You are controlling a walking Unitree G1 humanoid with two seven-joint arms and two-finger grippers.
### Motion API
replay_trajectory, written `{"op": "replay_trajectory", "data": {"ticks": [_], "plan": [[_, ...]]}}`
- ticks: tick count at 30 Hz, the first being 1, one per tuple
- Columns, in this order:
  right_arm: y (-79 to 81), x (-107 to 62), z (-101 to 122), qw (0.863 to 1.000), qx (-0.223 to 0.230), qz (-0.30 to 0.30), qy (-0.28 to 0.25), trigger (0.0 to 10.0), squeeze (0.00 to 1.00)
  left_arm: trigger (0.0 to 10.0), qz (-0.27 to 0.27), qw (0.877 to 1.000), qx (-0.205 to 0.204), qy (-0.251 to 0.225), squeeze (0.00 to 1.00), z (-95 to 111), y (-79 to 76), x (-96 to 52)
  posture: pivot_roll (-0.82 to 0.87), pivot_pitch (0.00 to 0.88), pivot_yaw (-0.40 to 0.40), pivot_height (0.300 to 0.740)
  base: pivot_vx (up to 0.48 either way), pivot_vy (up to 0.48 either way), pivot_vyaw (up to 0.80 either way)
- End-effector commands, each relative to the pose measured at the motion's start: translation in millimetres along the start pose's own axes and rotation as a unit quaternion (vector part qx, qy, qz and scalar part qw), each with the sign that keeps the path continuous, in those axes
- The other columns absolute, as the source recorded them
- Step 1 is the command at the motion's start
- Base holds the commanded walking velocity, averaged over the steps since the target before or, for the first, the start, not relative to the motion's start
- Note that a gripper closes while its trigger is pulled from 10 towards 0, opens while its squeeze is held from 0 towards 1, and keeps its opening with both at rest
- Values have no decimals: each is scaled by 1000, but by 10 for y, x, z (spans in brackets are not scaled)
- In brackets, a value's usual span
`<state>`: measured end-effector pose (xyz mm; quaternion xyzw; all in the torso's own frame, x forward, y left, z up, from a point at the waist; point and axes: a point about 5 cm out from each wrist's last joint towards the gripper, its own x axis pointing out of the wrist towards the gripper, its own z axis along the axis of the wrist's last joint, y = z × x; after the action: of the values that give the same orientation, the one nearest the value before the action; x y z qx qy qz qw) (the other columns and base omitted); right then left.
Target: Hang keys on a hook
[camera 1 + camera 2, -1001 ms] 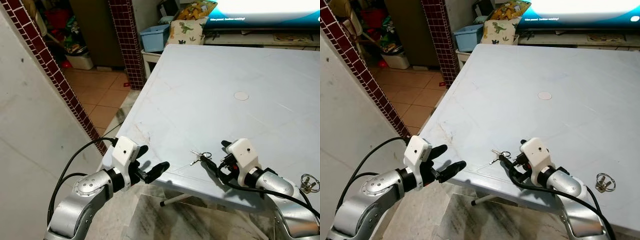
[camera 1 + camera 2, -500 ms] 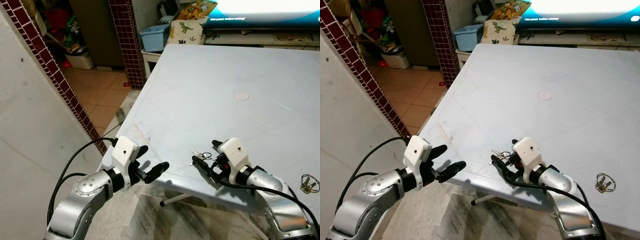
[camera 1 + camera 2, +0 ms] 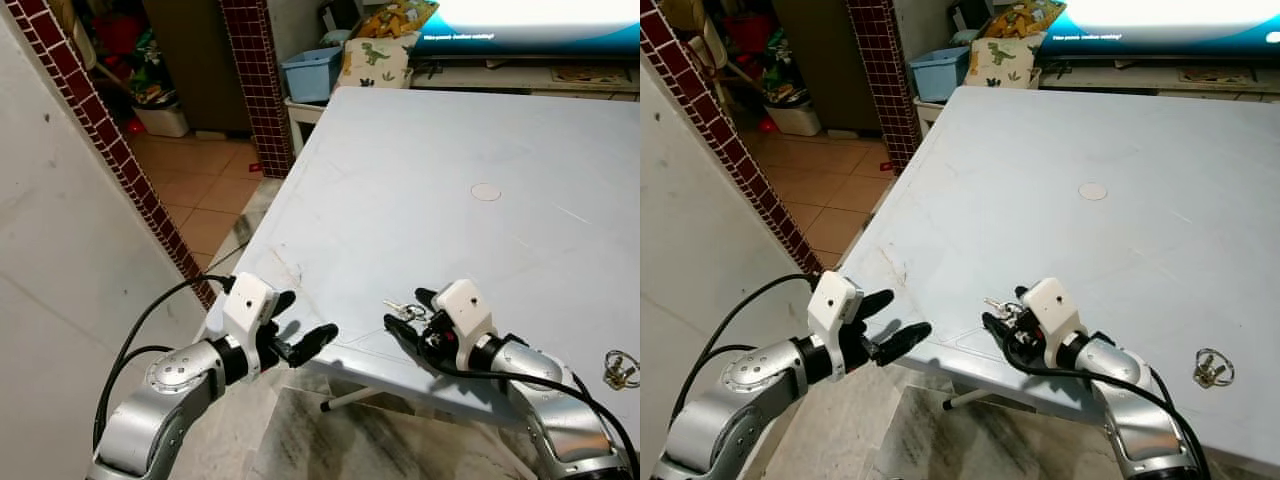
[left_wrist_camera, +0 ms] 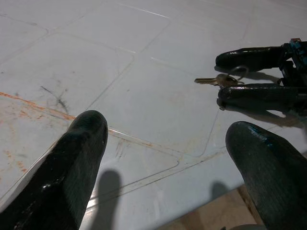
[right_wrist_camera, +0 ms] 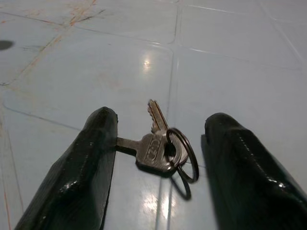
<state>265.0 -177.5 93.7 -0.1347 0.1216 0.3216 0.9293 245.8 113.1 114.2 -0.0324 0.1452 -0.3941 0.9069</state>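
Right gripper point(image 3: 404, 318): lowered onto the near part of the table, fingers spread, one on each side of the keys; in the right wrist view one key tip is seen touching the inner face of one finger point(image 5: 86, 158), while the other finger stands just clear of the ring.
Left gripper point(image 3: 300, 325): held a little above the near left corner of the table, fingers spread with nothing between them.
Table point(image 3: 420, 180): large pale blue-white top with moulded panel lines; orange-brown scuff marks are seen near the left front corner, and a small round cap point(image 3: 485, 191) is set in the middle.
Wall point(image 3: 60, 250): plain grey surface at the robot's left, edged with dark red tiles.
Floor point(image 3: 195, 185): terracotta tiles beyond the wall edge.
Blue bin point(image 3: 310, 72): placed beyond the far left corner of the table.
Dinosaur-print cloth point(image 3: 373, 60): draped just beside the bin, at the far table edge.
Second metal ring bunch point(image 3: 619, 367): lying on the table near its front edge, well apart from the keys, at the robot's right.
Keys point(image 5: 158, 146): two silver keys on a dark wire ring, lying flat on the table near the front edge; the blades are fanned apart and the ring overlaps the key heads.
Obstructions: the keys are partly screened by the right gripper's black fingers in the head views.
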Motion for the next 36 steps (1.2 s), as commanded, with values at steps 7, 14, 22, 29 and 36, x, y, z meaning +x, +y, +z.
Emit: {"op": "replay_trajectory", "data": {"ticks": [7,14,22,29,36], "plan": [[-17,-90,-6,1000,-8,-3,5,0,0,10000,4,1000,7,3,0,20,16,-20,9,62,129,740,0,0,0],[-61,-163,-39,1000,-10,-11,14,0,0,10000,6,1000,6,3,0,13,18,-30,10,61,127,740,0,0,0],[-81,-201,-61,1000,-9,-18,19,0,0,10000,6,1000,6,3,0,15,21,-16,3,59,126,740,0,0,0],[-85,-174,-66,1000,-6,-22,16,0,0,10000,6,1000,6,2,0,14,22,-11,3,59,126,740,0,0,0],[-96,-78,-30,999,-7,-32,4,0,0,10000,6,1000,7,2,0,14,20,-7,8,52,126,740,0,0,0]]}}
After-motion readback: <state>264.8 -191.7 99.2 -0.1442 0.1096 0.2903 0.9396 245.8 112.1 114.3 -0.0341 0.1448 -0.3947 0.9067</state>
